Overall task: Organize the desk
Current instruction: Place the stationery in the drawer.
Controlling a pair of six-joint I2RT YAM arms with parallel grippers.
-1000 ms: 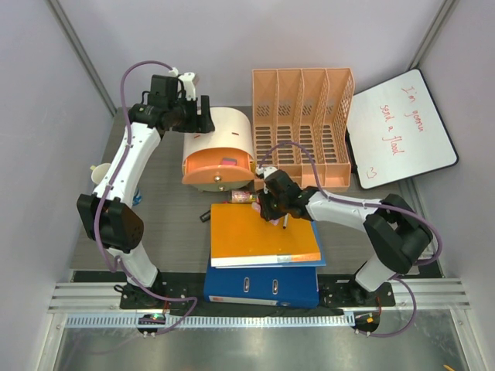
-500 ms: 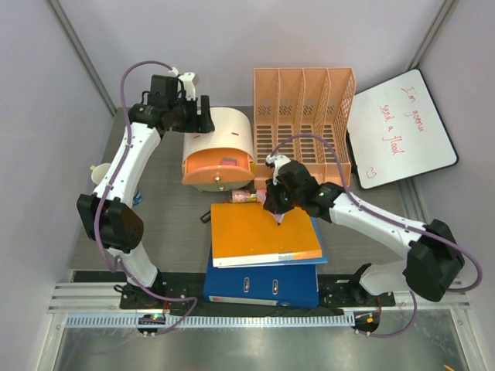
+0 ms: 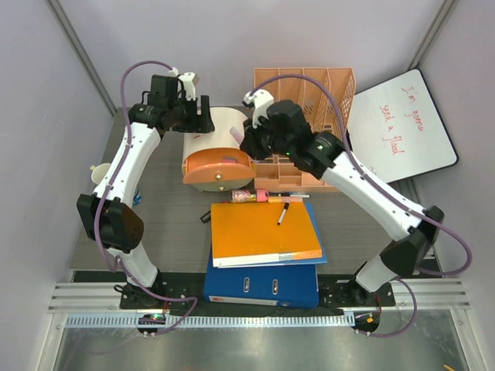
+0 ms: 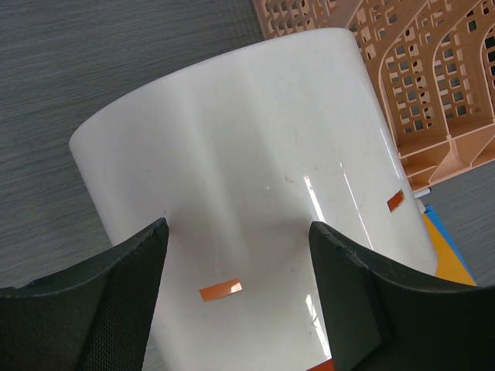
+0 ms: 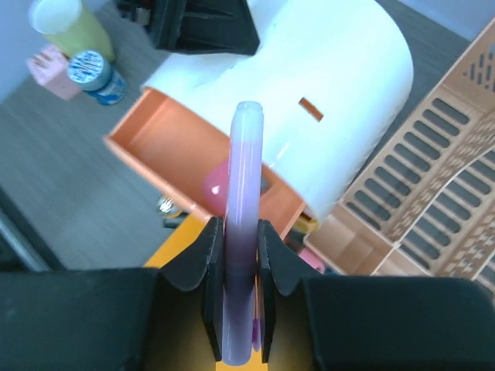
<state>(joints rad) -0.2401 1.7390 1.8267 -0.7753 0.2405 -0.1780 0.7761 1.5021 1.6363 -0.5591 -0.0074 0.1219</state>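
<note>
The desk [image 3: 166, 224] is a dark grey tabletop. A white rounded box [image 3: 228, 127] with an open orange drawer [image 3: 216, 166] stands at the back left. My left gripper [image 3: 198, 116] is open, its fingers hovering over the box's top. My right gripper [image 3: 241, 141] is shut on a purple pen [image 5: 244, 193] and holds it above the open drawer [image 5: 178, 147]. A pink object [image 5: 215, 182] lies in that drawer. A black pen [image 3: 283, 214] lies on the orange folder [image 3: 259, 239].
An orange file organizer [image 3: 309, 116] stands behind the right arm, with a whiteboard [image 3: 398, 127] to its right. A blue binder [image 3: 263, 286] lies under the folder. Small pink items [image 3: 246, 196] lie before the drawer. A yellow cup [image 5: 66, 27] and a blue-capped jar [image 5: 93, 73] stand far left.
My right gripper rose off the orange folder and swung back and left to above the open drawer, carrying the purple pen. The left arm has not moved.
</note>
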